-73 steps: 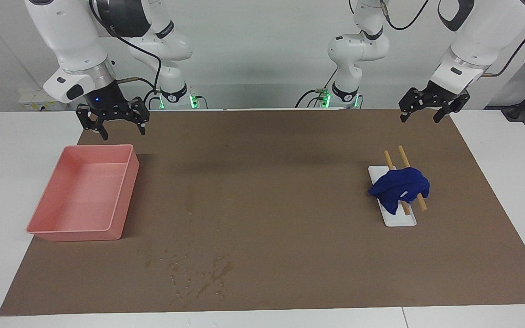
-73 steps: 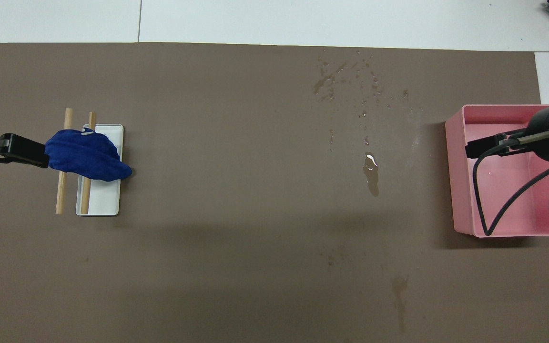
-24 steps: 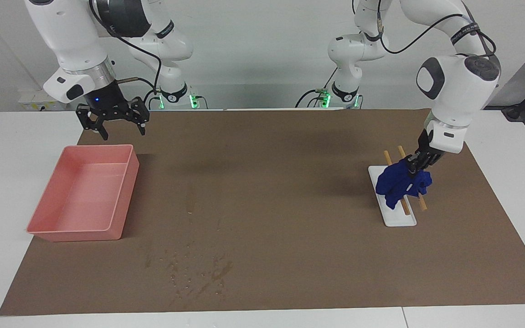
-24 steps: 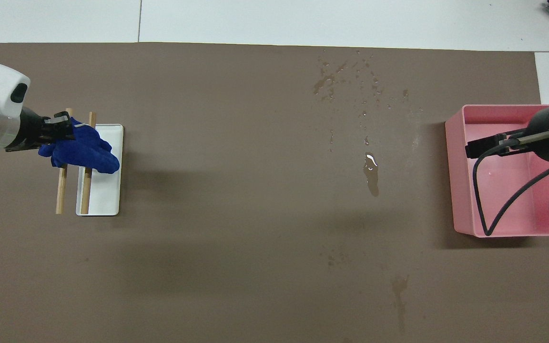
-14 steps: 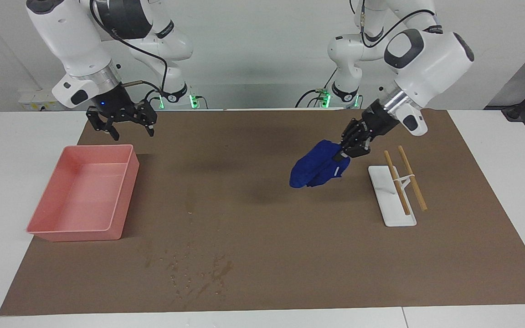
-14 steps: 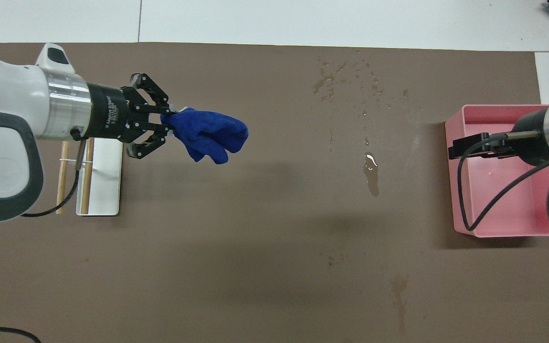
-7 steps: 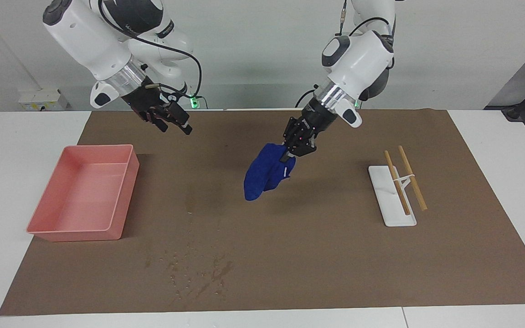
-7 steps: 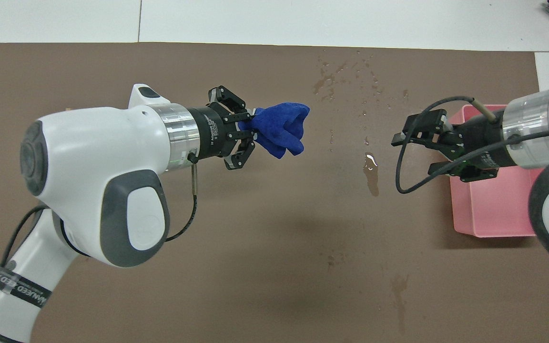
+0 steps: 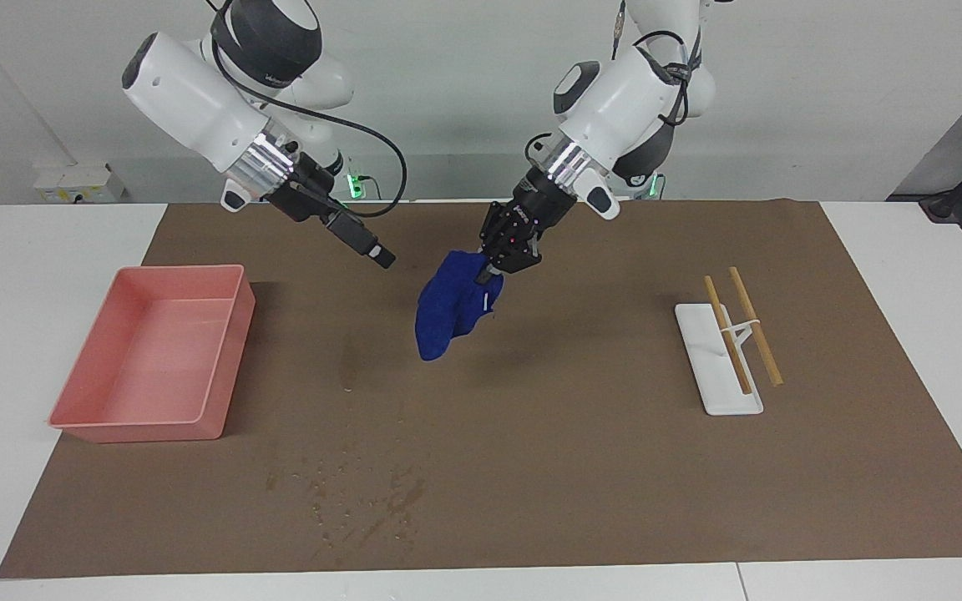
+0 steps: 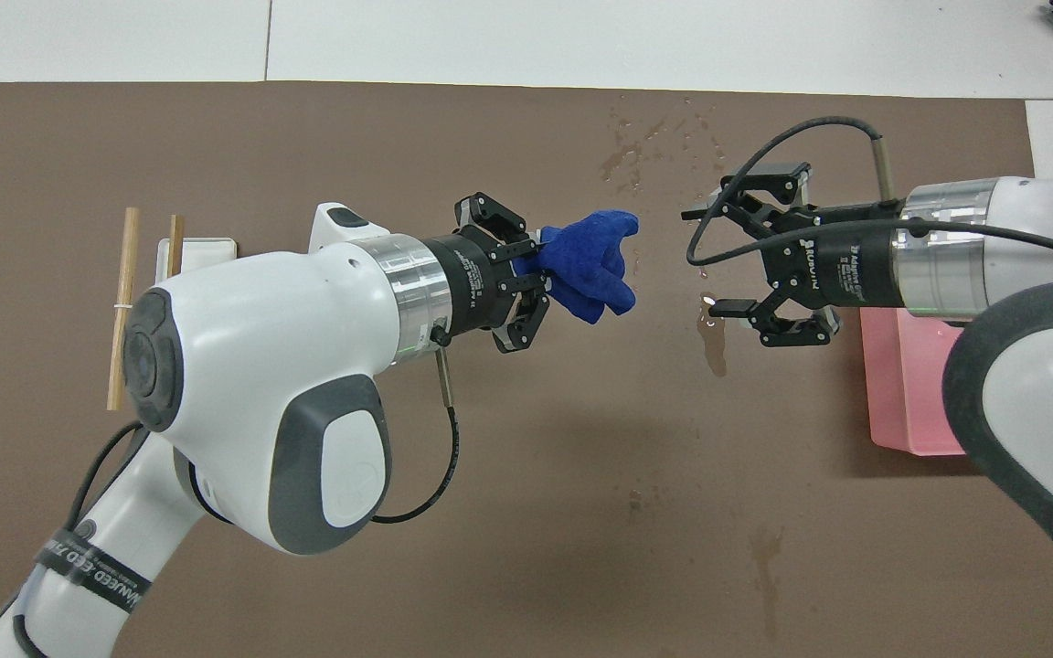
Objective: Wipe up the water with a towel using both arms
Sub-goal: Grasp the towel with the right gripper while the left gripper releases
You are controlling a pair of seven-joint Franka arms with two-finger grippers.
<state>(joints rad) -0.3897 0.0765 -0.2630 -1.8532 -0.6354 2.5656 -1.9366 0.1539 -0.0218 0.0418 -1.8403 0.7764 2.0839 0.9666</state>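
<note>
1. towel [image 9: 452, 305], blue with a white tag, hangs above the brown mat [image 9: 531, 467], pinched in your left gripper [image 10: 540, 262].
2. your right gripper [image 10: 705, 260], marked "robotiq", hovers with its fingers spread over the water [image 10: 714, 334] streak beside the pink bin [image 9: 151, 359].
3. "handle" is partly readable on the left arm's band.
</note>
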